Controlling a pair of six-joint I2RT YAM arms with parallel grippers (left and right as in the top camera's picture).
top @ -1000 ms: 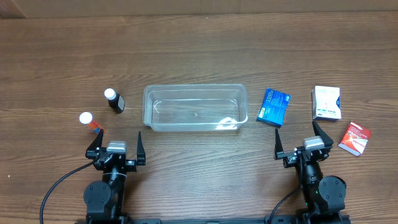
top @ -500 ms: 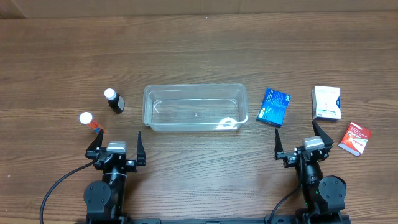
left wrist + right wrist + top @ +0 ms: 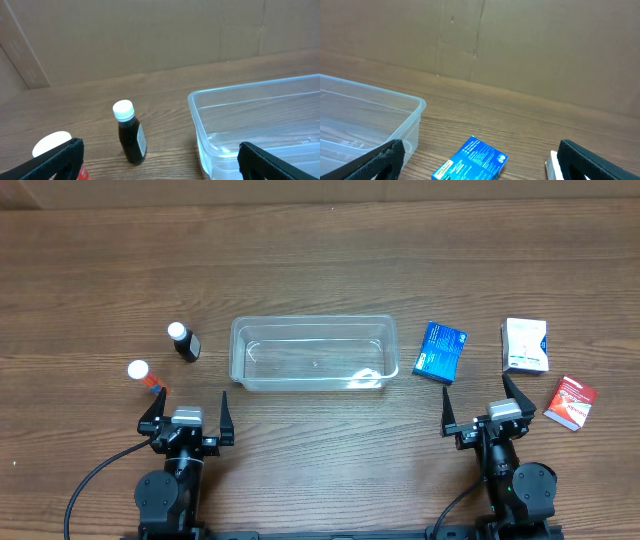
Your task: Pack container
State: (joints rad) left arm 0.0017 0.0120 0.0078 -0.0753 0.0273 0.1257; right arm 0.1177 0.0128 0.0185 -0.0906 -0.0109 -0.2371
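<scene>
At the near edge of the worktop both arms are low. The left gripper (image 3: 187,406) sits toward the near left corner and its two fingers are wide apart. The right gripper (image 3: 479,400) sits toward the near right corner, and its fingers are wide apart too. Neither one touches any object.

Just beyond the left gripper, a little to its left, an orange bottle (image 3: 146,376) with a white cap stands upright. Beyond the right gripper and to its right, close to the right edge, a red packet (image 3: 570,402) lies flat.

Further in, around the middle of the worktop, is the container (image 3: 313,320). It stands on its base with the open side up. Its long axis goes from left to right, parallel to the near edge, so its short ends point to the left and right edges. It is between the two arms, apart from both.

Near its left end, not touching, a dark bottle (image 3: 185,343) with a white cap stands upright. Near its right end a blue packet (image 3: 440,352) lies flat, a little turned. A white box (image 3: 525,345) lies further to the right.

Along the far edge there is a brown cardboard wall (image 3: 150,35).
</scene>
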